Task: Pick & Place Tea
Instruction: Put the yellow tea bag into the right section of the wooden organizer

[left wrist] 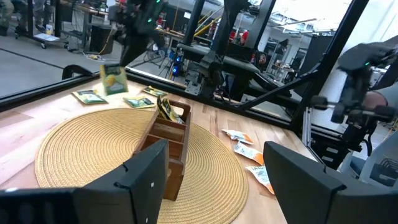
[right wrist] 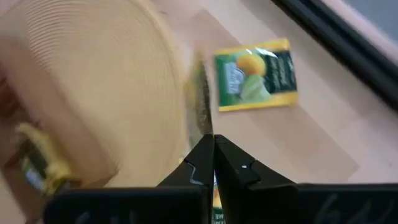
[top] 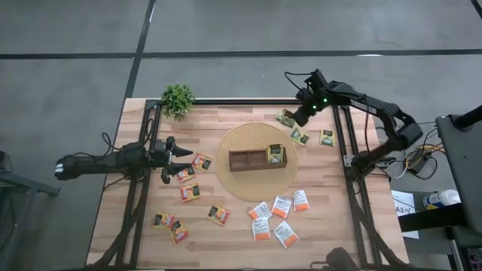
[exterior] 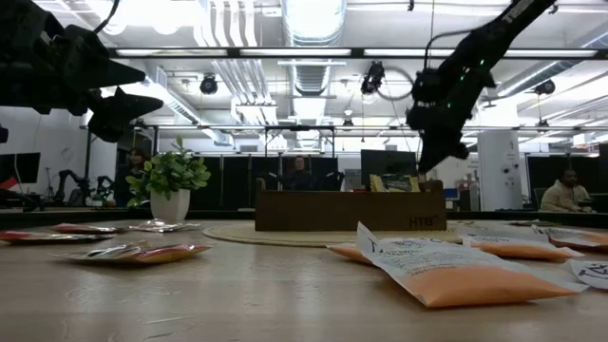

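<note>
- Right wrist view shows the grip: right gripper (right wrist: 213, 146) shut on a green tea bag (right wrist: 203, 102), seen edge-on, sticking out past the fingertips.
- High view: that gripper (top: 300, 115) is above the table's (top: 331, 226) far right, beside the round mat (top: 248, 188).
- Another green bag (right wrist: 256, 73) lies flat nearby.
- Left gripper (top: 175, 159) open, empty, over left side nr yellow-red bags.

Floor (top: 75, 45): grey, crossed by dark lines.
Ceiling (exterior: 313, 28): bright strip lights, exposed ducts.
Far end: dark monitors (exterior: 385, 163), seated people (exterior: 568, 190).
Table (top: 316, 233): pale wood planks.
</note>
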